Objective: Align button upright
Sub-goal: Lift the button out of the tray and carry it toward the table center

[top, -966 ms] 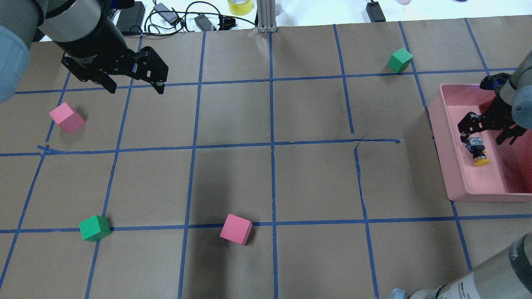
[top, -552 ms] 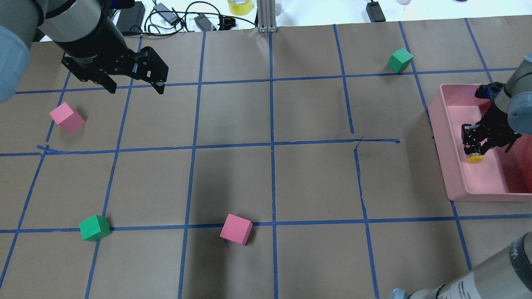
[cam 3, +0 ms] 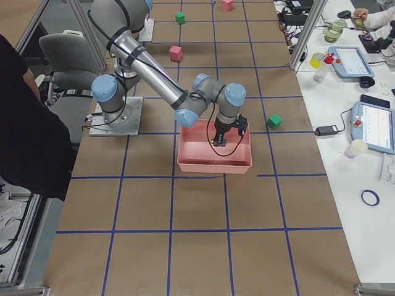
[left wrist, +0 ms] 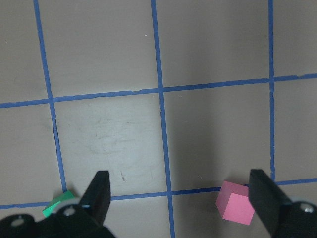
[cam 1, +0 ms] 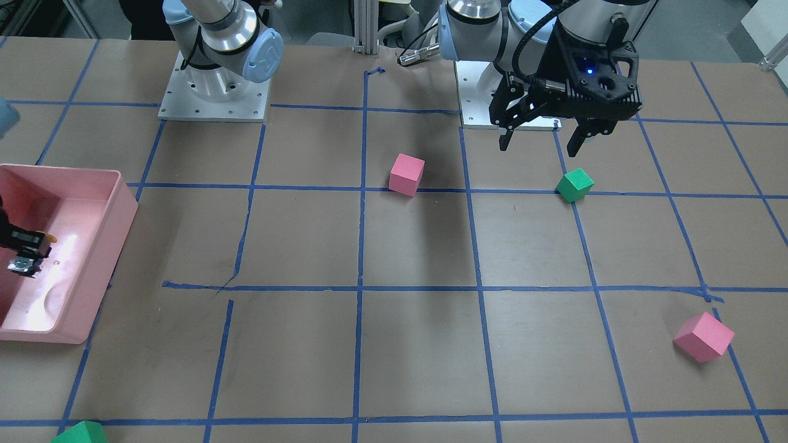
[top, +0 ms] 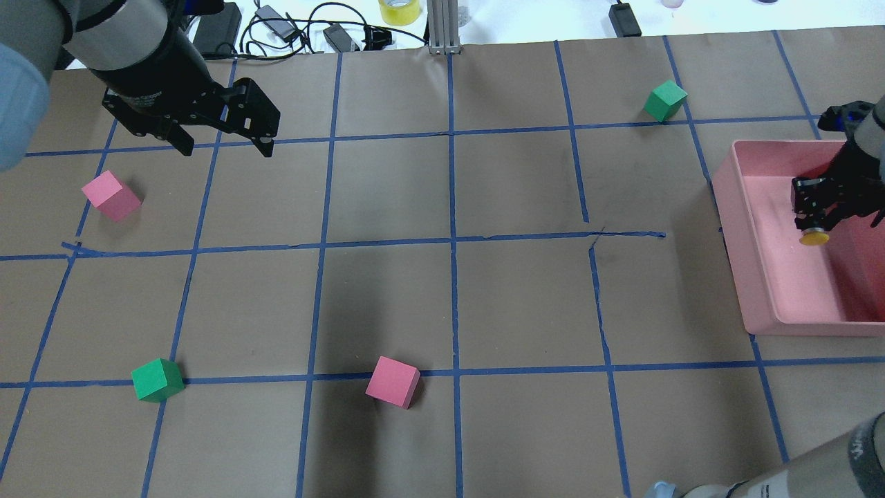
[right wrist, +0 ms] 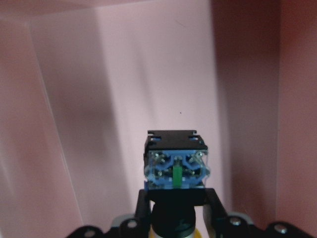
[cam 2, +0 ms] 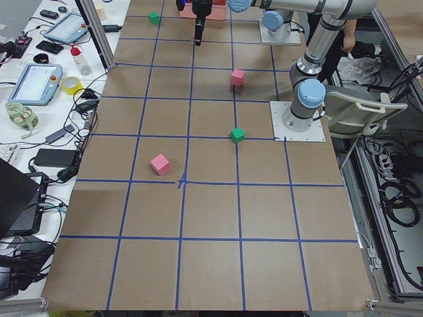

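In the overhead view, a worktop covered in matte brown paper is divided into squares by blue tape. At 10 o'clock, the left hand, black and angular, is held above the paper with its two fingers spread wide and nothing between them. Just below it, at 9 o'clock, a first pink cube of soft-looking foam is seen. A first green cube sits at 7 o'clock on a tape line, and a second pink cube lies near 6 o'clock. A second green cube is found at 1 o'clock. At 3 o'clock, a smooth pink rectangular tray with upright walls is set at the worktop's edge. Inside it, the right hand is clamped on the button at its black collar. The round yellow cap is pointed toward 6 o'clock, so the button is held sideways. In the right wrist view, the blocky base is shown end-on, with blue plastic, silvery screws and a green centre strip. Whether the tray floor is touched cannot be told.
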Robot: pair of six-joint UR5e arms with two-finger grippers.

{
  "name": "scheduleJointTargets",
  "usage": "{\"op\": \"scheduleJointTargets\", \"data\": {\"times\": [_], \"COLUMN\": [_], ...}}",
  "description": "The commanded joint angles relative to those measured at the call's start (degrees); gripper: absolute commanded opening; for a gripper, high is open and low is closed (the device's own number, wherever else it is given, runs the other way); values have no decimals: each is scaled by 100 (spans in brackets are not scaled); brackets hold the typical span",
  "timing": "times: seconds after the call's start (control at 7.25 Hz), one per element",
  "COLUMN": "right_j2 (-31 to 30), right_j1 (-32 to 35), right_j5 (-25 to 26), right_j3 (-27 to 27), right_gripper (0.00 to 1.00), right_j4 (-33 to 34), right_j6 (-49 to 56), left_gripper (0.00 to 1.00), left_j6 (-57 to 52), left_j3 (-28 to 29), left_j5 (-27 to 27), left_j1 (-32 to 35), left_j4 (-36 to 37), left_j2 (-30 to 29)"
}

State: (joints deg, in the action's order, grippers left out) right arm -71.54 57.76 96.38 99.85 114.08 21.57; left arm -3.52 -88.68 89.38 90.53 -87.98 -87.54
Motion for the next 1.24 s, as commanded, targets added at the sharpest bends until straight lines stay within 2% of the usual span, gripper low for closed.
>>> {"op": "scheduleJointTargets", "data": {"times": [0.0,0.14,0.28,0.55,0.69,0.83,0.97,1.1], "right_j2": [-88,-97,-97,-1,174,445,717,1033], "right_j1": [86,234,619,1812,2444,3103,3493,3905], "right_j5": [-102,-111,-346,-436,-445,-454,-454,-428], "right_j3": [-798,-905,-915,-941,-950,-959,-1046,-1351], "right_gripper": [0,0,0,0,0,0,0,0], "right_j4": [-807,-809,-739,-432,-326,171,332,351], "right_j6": [-13,-13,-126,-974,-1754,-2501,-2987,-3140], "left_gripper": [100,100,100,100,100,100,100,100], "left_j6": [0,0,0,0,0,0,0,0], "left_j3": [0,0,0,-9,-9,-9,-9,-9], "left_j5": [0,0,0,0,0,0,0,0], "left_j1": [0,0,0,0,0,0,0,-9], "left_j4": [0,0,0,0,0,0,0,0], "left_j2": [0,0,0,0,0,0,0,0]}}
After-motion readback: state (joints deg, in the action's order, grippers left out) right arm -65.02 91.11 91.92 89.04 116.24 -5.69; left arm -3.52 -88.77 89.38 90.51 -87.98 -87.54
